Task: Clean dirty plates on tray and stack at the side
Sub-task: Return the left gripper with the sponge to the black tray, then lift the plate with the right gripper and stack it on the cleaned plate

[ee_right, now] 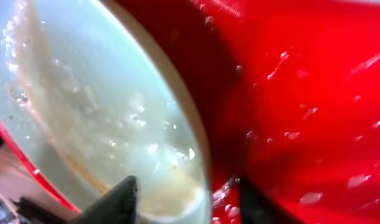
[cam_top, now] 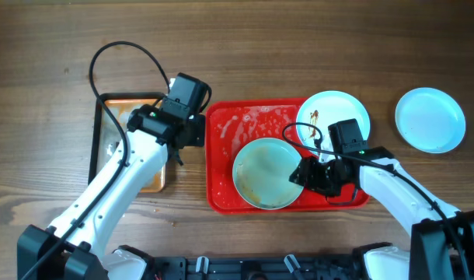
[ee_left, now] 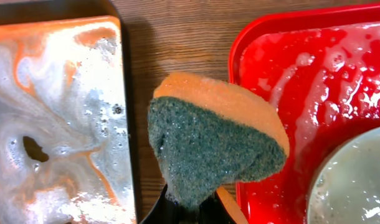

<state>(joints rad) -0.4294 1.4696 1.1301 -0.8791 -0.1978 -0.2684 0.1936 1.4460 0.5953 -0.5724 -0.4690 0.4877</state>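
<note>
The red tray [cam_top: 221, 155] lies at the table's middle, wet with suds. One soapy plate [cam_top: 266, 173] with a faint brown smear lies in it. A second plate [cam_top: 334, 113] with brown smears sits over the tray's far right corner. A clean plate [cam_top: 430, 118] lies on the table at the right. My left gripper [cam_top: 180, 148] is shut on an orange and green sponge [ee_left: 215, 137], between the metal tray and the red tray [ee_left: 271, 62]. My right gripper [cam_top: 303, 173] is open, its fingers [ee_right: 184, 196] either side of the soapy plate's [ee_right: 84, 93] right rim.
A dark metal tray [cam_top: 109, 148] holding soapy orange water lies left of the red tray, with a strip of wooden table between them. It fills the left of the left wrist view [ee_left: 53, 124]. Black cables run over the right arm and over the left arm.
</note>
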